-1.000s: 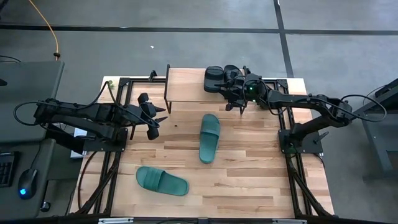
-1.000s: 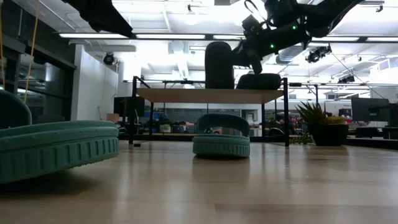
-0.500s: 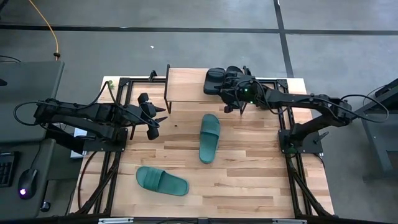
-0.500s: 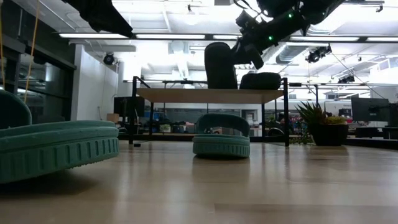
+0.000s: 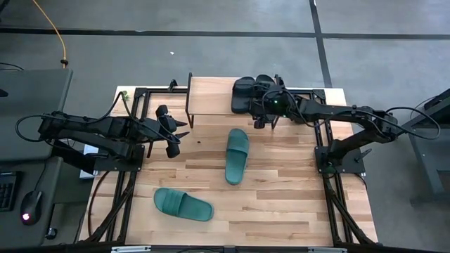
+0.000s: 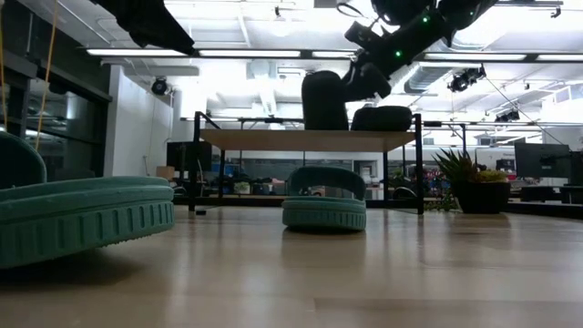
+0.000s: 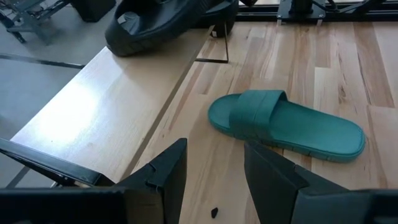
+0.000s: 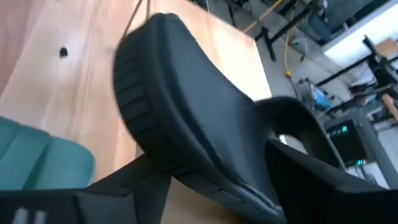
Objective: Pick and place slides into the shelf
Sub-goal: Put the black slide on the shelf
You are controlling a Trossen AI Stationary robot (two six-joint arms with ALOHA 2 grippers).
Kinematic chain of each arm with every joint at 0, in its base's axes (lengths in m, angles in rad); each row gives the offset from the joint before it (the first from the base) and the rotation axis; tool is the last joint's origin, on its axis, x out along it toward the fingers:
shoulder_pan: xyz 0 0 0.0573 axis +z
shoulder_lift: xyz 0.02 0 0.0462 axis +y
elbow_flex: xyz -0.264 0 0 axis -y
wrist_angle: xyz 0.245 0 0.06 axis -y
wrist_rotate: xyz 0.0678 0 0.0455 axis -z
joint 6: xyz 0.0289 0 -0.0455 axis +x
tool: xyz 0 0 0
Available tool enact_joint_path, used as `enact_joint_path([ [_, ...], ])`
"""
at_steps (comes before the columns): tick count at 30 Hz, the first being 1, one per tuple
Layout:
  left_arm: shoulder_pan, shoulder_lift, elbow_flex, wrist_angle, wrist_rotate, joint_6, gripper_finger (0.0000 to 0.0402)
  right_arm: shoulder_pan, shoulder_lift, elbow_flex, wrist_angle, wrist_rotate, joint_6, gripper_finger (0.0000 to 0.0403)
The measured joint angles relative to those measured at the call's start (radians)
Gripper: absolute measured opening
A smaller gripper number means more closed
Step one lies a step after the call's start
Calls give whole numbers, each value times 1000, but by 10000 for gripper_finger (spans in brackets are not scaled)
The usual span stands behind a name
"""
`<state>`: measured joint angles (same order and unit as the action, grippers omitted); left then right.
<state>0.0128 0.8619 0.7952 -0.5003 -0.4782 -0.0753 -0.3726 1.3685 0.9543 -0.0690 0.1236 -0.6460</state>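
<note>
Since a second ago the right end effector (image 5: 261, 105) has begun to open, letting go of the black slide (image 5: 243, 95); that slide now stands less steeply on the plank top. The fingers are opening around it, as the right wrist view shows with the dark sole (image 8: 186, 137) filling the frame between them. The low view adds what the overhead cannot: the slide being released is propped upright on the shelf top, beside a second black slide (image 6: 381, 118) lying flat near the plank's right end. The left half of the plank is bare. The left end effector (image 5: 176, 133) waits over the surface's left side, fingers apart (image 7: 165, 171), well clear of everything. One teal slide (image 5: 237, 155) lies on the surface (image 5: 281, 204) just in front of the shelf; the other teal slide (image 5: 183, 204) lies near the front edge, well apart. Grey floor surrounds the surface; the low view shows a lit room behind
</note>
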Motion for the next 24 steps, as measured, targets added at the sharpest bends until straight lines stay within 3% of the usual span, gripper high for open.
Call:
enact_joint_path([
  [6,0,0,0,0,0,0,143,-1,0,0,-97,35,50,272],
  [24,0,0,0,0,27,-6,143,9,0,191,-497,30,180,273],
])
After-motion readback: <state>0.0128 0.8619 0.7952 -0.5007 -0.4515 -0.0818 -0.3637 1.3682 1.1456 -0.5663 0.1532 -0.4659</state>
